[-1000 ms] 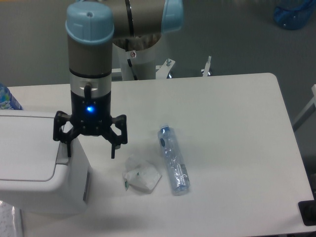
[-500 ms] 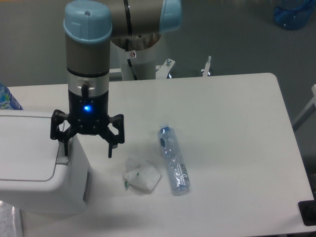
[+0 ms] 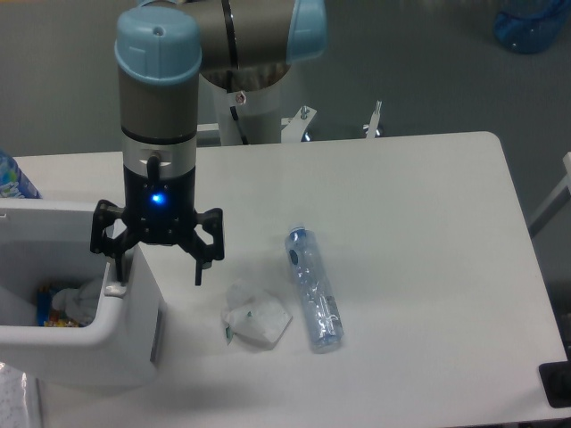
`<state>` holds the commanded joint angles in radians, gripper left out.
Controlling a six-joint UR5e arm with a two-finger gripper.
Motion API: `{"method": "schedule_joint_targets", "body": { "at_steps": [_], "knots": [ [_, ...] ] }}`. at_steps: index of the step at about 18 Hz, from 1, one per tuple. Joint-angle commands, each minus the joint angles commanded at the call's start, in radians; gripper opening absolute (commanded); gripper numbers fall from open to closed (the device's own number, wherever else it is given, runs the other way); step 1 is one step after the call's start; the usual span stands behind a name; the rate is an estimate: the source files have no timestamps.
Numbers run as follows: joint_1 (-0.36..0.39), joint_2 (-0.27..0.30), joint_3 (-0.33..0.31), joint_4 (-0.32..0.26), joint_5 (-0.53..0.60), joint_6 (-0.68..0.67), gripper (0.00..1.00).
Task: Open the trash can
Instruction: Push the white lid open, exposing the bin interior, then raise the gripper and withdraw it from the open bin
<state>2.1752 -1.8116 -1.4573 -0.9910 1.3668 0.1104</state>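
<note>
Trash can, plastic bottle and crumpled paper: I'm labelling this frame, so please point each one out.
trash can (image 3: pixel 134 343): fixed camera, front white wall.
plastic bottle (image 3: pixel 313 290): fixed camera, mid-body.
crumpled paper (image 3: pixel 257 316): fixed camera, centre of the wad.

Cool, bluish, even light falls from overhead. The table (image 3: pixel 401 232) reads bright but not blown out. Soft shadows sit under the trash can (image 3: pixel 134 357) and beside the bottle (image 3: pixel 314 290). The whole frame is slightly soft and grainy; a blue lamp glows on the gripper (image 3: pixel 156 276).
</note>
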Motion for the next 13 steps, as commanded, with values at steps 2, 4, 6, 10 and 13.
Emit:
{"method": "schedule_joint_targets", "body": {
  "at_steps": [2,4,6,10,13],
  "knots": [
    [0.000,0.002,0.014,0.000,0.000,0.002,1.00],
    [0.006,0.002,0.043,0.000,0.002,0.020,1.00],
    [0.037,0.003,0.074,0.000,0.003,0.034,1.00],
    [0.118,0.008,0.080,-0.014,0.040,0.185,1.00],
    [0.164,0.011,0.058,-0.072,0.152,0.338,1.00]
  ]
}}
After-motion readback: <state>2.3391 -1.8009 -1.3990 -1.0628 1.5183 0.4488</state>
